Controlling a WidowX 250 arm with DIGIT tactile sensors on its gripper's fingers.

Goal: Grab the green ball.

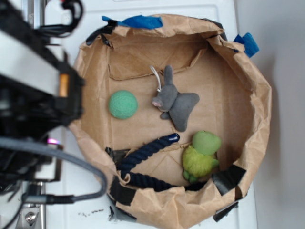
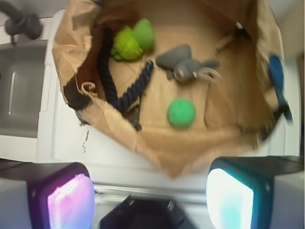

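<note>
- Green ball [image 1: 123, 104] is sitting on the floor of the brown paper bag [image 1: 248, 119], w/ its rolled-down walls, towards the side nearest the arm; nothing's touching it.
- Grey plush [image 1: 175, 102] is lying just beside the ball, small gap btwn them, a white loop sticking out near its head.
- Lime-green plush [image 1: 201, 155] is resting against the bag wall, well apart from the ball, on the far side of the grey one.
- Dark blue rope [image 1: 143, 152] is bending in a V across the bag floor, one end pointing towards the lime plush, the rest running along the wall.
- Bits of blue tape [image 1: 138, 21] are showing on the bag's rim.
- Bag is standing on a white worktop [image 1: 90, 195].
- Gripper [image 2: 150, 195] is hanging outside the bag, over the rim edge; in the wrist view the jaws are standing spread wide, nothing btwn them, one pad glowing pink, the other teal.
- In that wrist view the ball [image 2: 181, 113] is showing ahead of the jaws, inside the bag, well clear of both pads.
- Arm body is filling the left of the exterior view, dark and blurred, cables trailing below it.
</note>
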